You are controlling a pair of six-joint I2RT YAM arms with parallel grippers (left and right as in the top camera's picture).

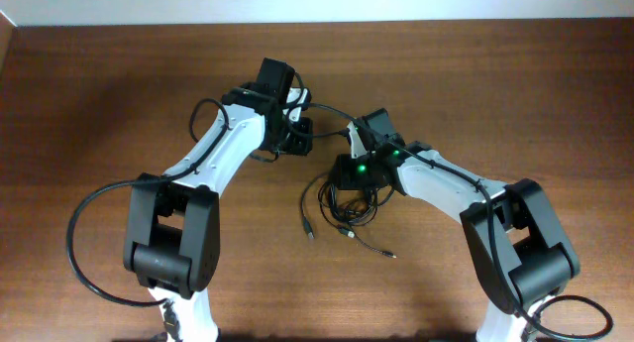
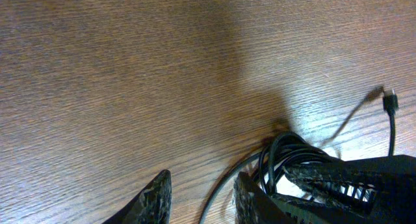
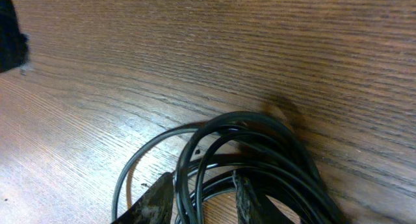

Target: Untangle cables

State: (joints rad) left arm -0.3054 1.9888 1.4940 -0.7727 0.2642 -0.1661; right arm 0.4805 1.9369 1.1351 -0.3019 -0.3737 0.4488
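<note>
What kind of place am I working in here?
Probably a lab or test bench: a bare wood-grain table, the left arm and right arm based along one side, thin black cables tangled between them. A pale wall runs behind.

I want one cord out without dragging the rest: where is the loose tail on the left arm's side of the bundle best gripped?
Grip the loose tail just behind its plug, coming straight down from above, pinching across the cord. There it lies flat and alone on the table, clear of the coiled bundle, where overlapping loops would likely get caught too.
</note>
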